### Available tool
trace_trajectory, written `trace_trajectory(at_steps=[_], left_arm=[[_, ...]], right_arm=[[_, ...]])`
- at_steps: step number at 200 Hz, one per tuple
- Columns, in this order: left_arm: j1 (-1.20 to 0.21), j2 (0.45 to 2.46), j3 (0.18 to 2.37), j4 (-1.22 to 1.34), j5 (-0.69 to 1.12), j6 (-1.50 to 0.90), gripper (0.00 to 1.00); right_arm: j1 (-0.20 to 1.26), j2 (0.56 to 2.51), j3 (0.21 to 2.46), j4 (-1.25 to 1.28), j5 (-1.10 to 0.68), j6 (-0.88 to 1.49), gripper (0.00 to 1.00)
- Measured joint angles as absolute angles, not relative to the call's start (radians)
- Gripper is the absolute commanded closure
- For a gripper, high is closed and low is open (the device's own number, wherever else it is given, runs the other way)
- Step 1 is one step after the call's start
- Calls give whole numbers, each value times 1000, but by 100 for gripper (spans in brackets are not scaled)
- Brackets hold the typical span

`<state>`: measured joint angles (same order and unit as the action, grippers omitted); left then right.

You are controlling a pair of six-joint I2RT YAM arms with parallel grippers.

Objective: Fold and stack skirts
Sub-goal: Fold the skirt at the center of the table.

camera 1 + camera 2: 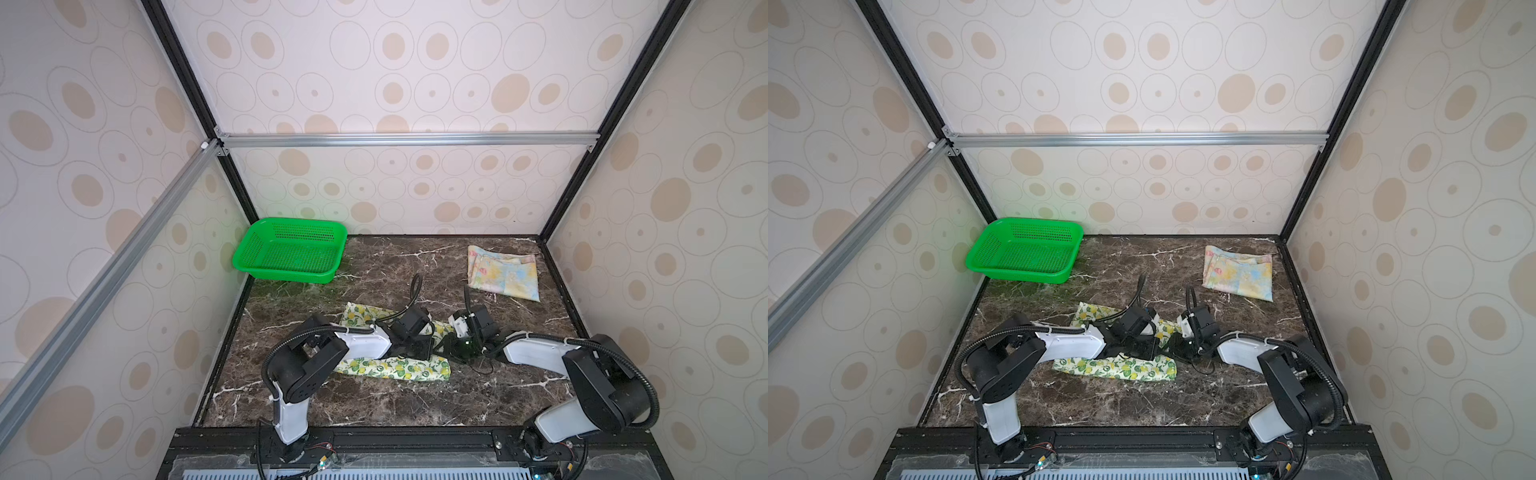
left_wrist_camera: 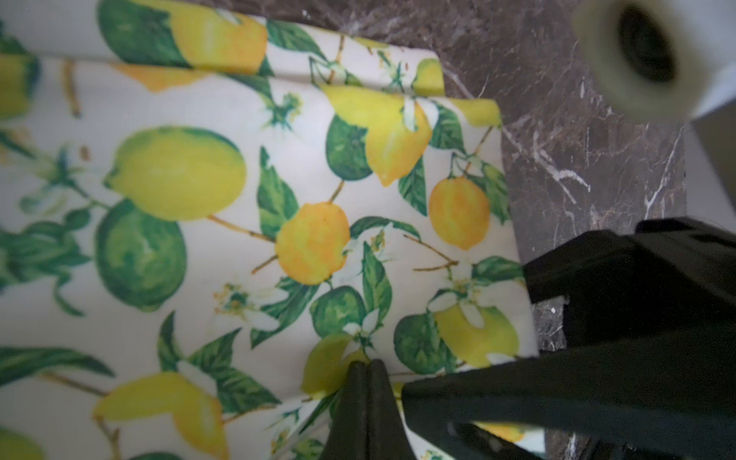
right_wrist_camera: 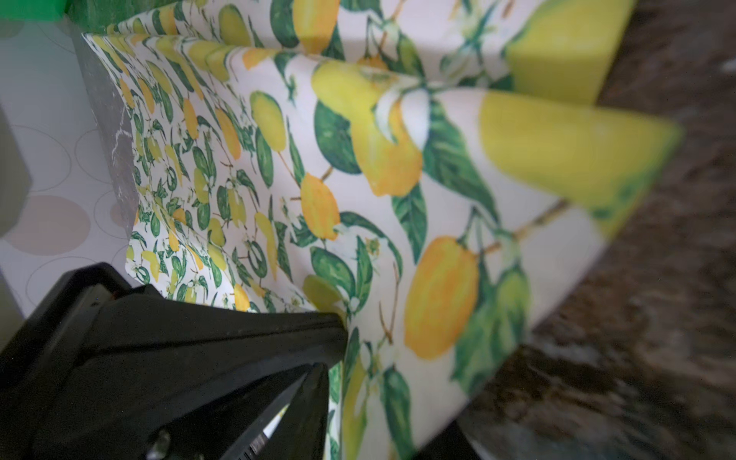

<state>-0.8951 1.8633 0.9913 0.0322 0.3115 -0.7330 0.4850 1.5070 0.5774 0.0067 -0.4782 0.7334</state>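
The cream skirt with the lemon print (image 1: 395,368) lies part-folded at the middle of the marble table, mostly under both arms, and fills both wrist views (image 2: 239,239) (image 3: 358,199). My left gripper (image 2: 368,364) is shut on a fold of it; in a top view the left gripper (image 1: 422,349) is low over the cloth. My right gripper (image 3: 384,402) faces it closely, and its jaws stand apart with the skirt's raised edge between them. In a top view the right gripper (image 1: 451,349) nearly touches the left. The pastel blue-yellow skirt (image 1: 505,274) lies folded at the back right.
A green perforated basket (image 1: 249,253) sits in the back left corner against the wall. Patterned enclosure walls and black frame posts close in the table on three sides. The arm bases stand at the front edge.
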Motion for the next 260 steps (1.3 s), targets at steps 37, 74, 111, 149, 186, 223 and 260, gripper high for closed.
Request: trace_trajectory(at_steps=[37,74,111,149,186,223,260], left_arm=[[-895,1867,992,39,313,-737,100],[-895,1868,992,41,310,-741,100],[-881,1843,990,7,281,-736,100],[-785,1718,943,-71,218,-702,100],[-677,1590,876,-101,167,-672,100],[-649,1552,798,-113,151,-659,100],[-646,1547,727,-113,151,-657,100]], right_arm=[[490,1525,565,44,-473,752,97],[492,1515,561,38,-462,769,100],[496,1448,582,-113,-396,733,100],[476,1384,659,-328,-338,659,100],[448,1371,738,-487,-302,590,100],[436,1370,813,-613,-271,531,100],[426,1370,902,-732,-224,478,100]])
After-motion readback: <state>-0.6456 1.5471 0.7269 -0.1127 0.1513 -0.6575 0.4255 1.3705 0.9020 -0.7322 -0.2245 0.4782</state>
